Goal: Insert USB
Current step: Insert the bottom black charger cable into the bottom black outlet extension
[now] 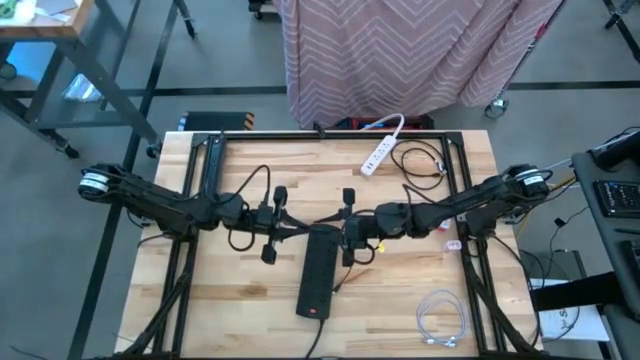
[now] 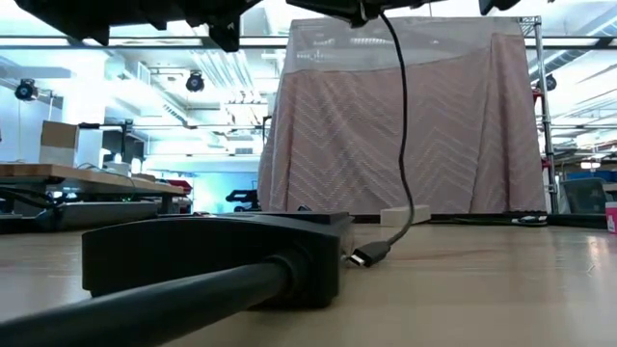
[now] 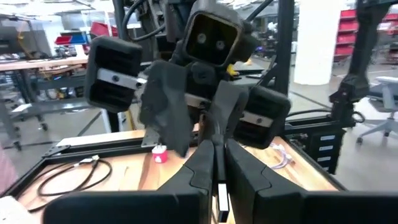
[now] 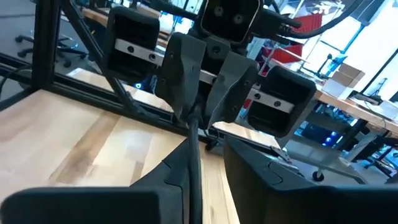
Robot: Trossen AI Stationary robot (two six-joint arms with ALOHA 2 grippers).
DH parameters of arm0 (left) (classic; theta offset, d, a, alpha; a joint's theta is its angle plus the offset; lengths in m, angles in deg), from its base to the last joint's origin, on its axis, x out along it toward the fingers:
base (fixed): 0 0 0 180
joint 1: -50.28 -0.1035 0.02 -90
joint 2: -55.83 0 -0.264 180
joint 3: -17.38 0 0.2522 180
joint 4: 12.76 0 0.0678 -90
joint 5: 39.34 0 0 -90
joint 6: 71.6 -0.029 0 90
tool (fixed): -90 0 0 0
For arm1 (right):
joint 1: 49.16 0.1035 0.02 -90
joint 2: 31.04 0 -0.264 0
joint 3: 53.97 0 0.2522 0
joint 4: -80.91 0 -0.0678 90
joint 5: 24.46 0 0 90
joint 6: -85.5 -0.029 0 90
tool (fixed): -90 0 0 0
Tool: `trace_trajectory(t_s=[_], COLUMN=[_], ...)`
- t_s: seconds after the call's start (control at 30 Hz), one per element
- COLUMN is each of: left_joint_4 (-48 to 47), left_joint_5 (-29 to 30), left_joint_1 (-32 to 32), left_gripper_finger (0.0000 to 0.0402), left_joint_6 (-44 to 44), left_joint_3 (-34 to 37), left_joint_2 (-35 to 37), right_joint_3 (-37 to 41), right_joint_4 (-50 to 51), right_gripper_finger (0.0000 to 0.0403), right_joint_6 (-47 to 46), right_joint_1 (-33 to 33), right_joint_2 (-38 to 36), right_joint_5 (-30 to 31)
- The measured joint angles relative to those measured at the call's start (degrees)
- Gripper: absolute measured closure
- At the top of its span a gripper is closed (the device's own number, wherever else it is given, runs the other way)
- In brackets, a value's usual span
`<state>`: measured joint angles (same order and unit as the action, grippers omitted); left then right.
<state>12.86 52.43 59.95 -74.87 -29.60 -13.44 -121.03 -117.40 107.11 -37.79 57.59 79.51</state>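
A long black hub point(image 1: 318, 275) lies flat in the table's middle; the low view shows it as a dark box point(image 2: 217, 253). My two grippers face each other level above its far end. My left gripper point(image 1: 300, 228) is shut on a thin black cable point(image 4: 194, 149). The cable runs on between the fingers of my right gripper point(image 1: 345, 230), which stand apart. From there it hangs down point(image 2: 405, 125), and its USB plug point(image 2: 369, 255) rests on the table beside the hub. My left gripper pinches the black cable point(image 4: 195, 119) between its two fingertips, coming level from the table's left, fingers along the cable. From the hold the cable runs straight toward my right gripper, clear of the table. My right gripper has the cable along the inner side of one finger point(image 4: 177, 174); whether it touches I cannot tell.
A white power strip point(image 1: 380, 152) and a coil of black cable point(image 1: 420, 160) lie at the far edge. A coiled white cable point(image 1: 440, 320) lies near right, a small pink thing point(image 1: 455, 243) by the right arm. A cloth-draped frame point(image 2: 405, 116) stands behind the table.
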Motion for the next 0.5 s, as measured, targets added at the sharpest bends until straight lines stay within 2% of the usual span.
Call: trace_trajectory(t_s=[0.17, 0.5], left_joint_4=[-0.67, -0.73], left_joint_5=[1.81, 2.07], left_joint_1=[0.00, 0.00], left_gripper_finger=[0.0391, 0.0391], left_joint_6=[-0.30, -0.52], left_joint_3=[0.00, 0.00], left_joint_2=[0.00, -0.44], right_joint_3=[0.00, 0.00], right_joint_4=[-0.02, -0.87], right_gripper_finger=[0.0345, 0.0334], right_joint_6=[-0.11, -0.74], right_joint_1=[0.00, 0.00], right_joint_2=[-0.01, -0.01], right_joint_5=[-2.20, -2.21])
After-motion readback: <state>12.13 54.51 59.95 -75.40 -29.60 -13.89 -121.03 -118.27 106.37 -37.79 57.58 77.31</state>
